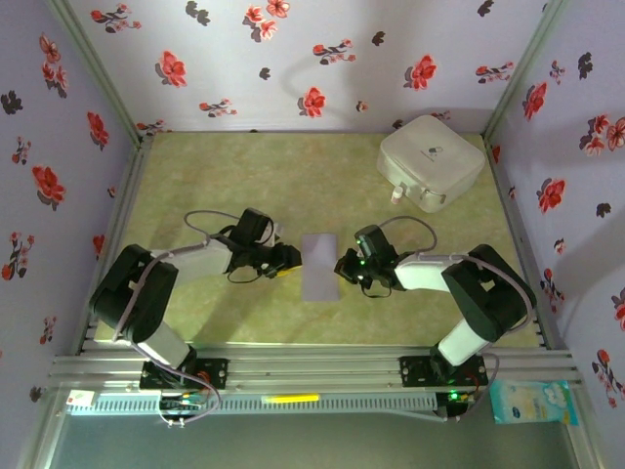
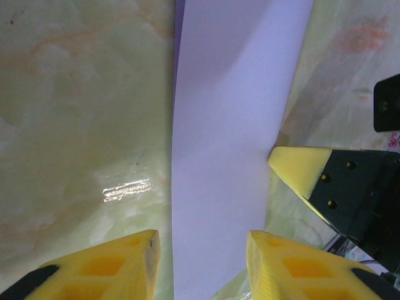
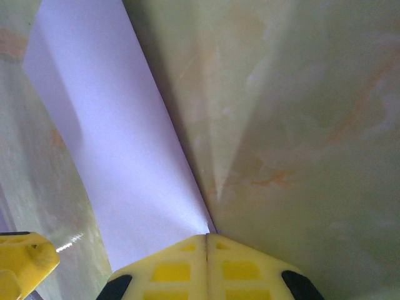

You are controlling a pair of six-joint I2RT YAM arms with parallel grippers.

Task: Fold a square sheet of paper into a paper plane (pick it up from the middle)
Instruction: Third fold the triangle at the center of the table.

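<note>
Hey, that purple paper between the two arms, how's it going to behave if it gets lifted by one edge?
Probably floppy: the paper sheet bows with soft shading where the right pincer meets its edge. Likely very light, since it lies thin on the glossy table, so it may slide when pushed.

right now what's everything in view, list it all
paper: one, pale lavender, narrow rectangle, middle of the table between the grippers
box: one, white, rounded, far right of the table
packet: one, pale blue, off the table past the near right rail
table: one, green-yellow marbled
walls: three, lavender with red and dark flowers, around the table
left gripper: one, yellow fingers, open, straddling the paper's left side
right gripper: one, yellow fingers, shut on the paper's right edge
</note>
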